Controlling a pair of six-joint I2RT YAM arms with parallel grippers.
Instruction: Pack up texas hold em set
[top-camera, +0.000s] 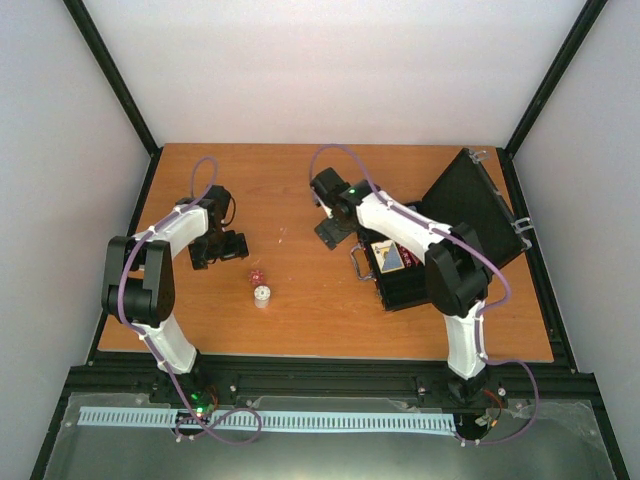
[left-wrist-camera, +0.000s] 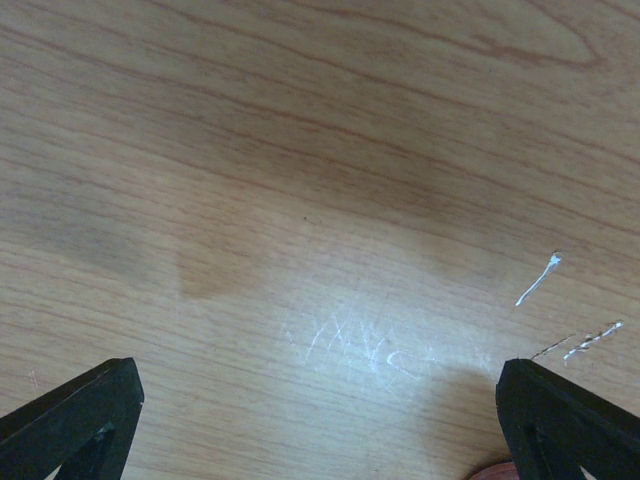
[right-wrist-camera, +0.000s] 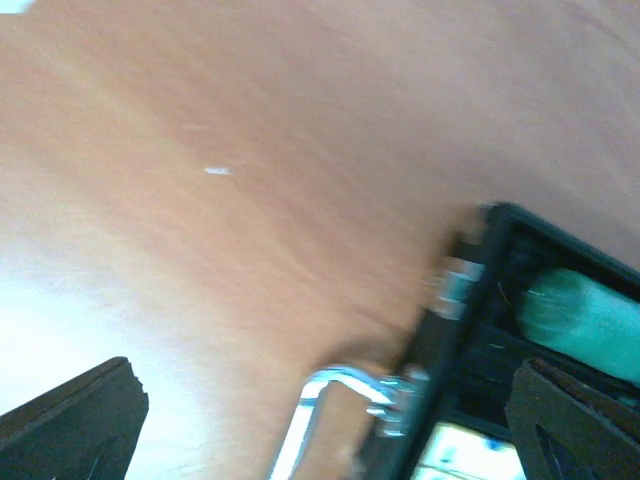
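Observation:
The black briefcase lies open at the right, its lid raised toward the back. A card deck lies inside, and the metal handle faces left. A red chip stack and a small white chip stack sit on the table at centre left. My left gripper is open and empty, just up-left of the chips; its wrist view shows bare wood between the fingers. My right gripper is open and empty, left of the case. Its blurred view shows the handle, the case edge and green chips.
The wooden table is walled in by white panels and black frame posts. A reddish object peeks in at the bottom edge of the left wrist view. The raised lid takes up the back right corner.

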